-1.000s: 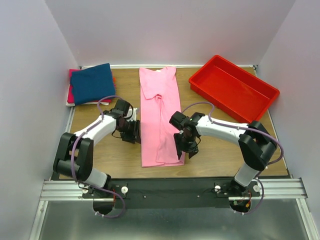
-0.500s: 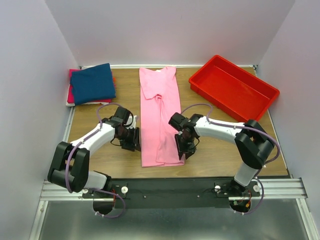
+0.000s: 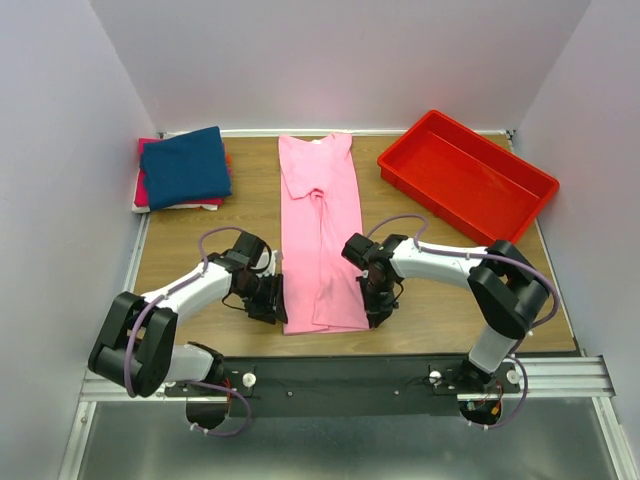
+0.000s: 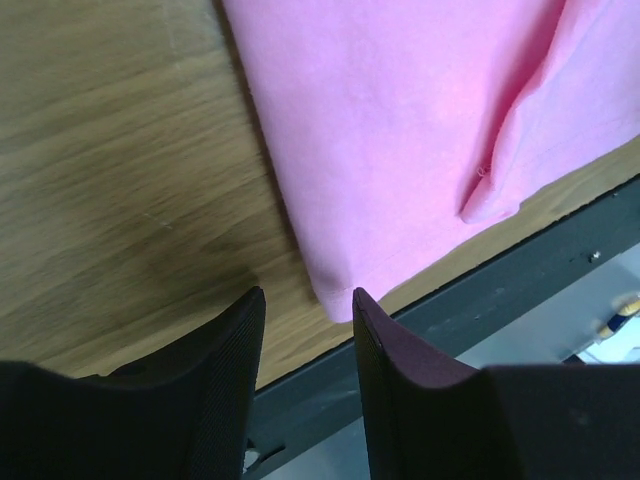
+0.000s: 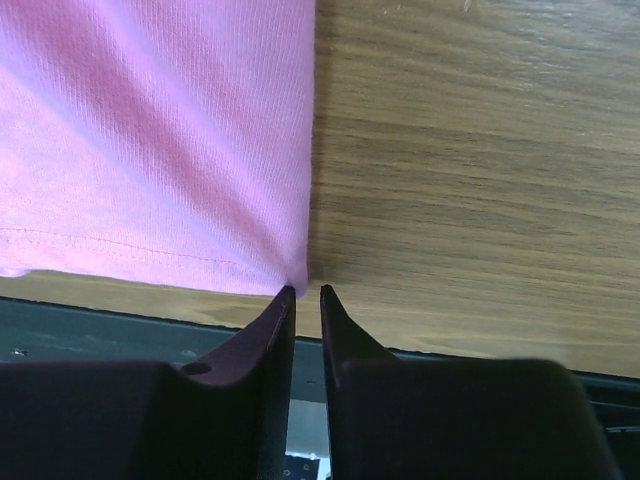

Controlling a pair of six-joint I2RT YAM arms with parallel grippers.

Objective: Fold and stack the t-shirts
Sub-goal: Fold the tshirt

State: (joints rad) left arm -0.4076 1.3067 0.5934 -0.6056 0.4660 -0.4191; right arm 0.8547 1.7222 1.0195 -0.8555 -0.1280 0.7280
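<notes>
The pink t-shirt (image 3: 320,235) lies folded into a long strip down the middle of the table, collar at the far end. My left gripper (image 3: 272,302) is open at its near left corner, and the corner (image 4: 340,295) sits just in front of the gap between the jaws. My right gripper (image 3: 378,305) is at the near right corner (image 5: 298,278). Its jaws stand nearly closed with a narrow gap, and the cloth's tip touches the left fingertip (image 5: 284,300). Creases run toward that tip. A folded navy shirt (image 3: 185,165) tops a stack of red-magenta and white shirts at the far left.
A red plastic tray (image 3: 466,176) stands at the far right. The table's near edge and the dark rail (image 3: 350,375) lie directly behind both grippers. White walls enclose the table on three sides.
My left gripper has moved toward me along the pink shirt's side, down to its near left corner. The right jaws now stand at the near right corner tip. The shirt has not moved.
</notes>
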